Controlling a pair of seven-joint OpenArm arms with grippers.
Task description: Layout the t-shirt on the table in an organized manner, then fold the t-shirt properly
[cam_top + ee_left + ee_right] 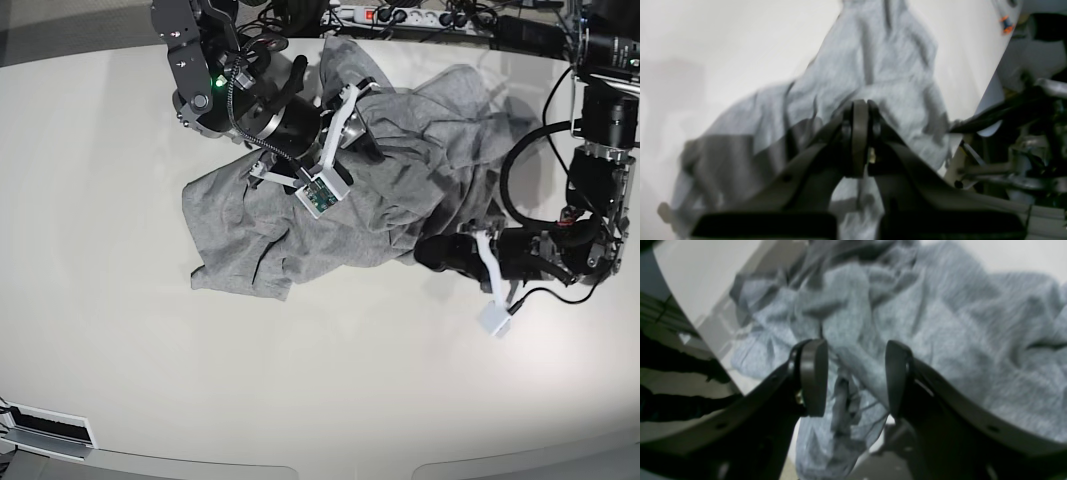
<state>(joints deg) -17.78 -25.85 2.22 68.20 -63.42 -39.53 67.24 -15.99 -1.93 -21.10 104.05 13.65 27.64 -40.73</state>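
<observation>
Though blurred, t-shirt (853,340) seemingly between fingers (813,376).

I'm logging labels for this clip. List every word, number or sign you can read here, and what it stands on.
None can be read.
t-shirt: only plain grey fabric shows, no lettering visible in any view.
Green board on the right arm: any markings too small to read.
Power strip at the table's far edge: no readable label.
</observation>
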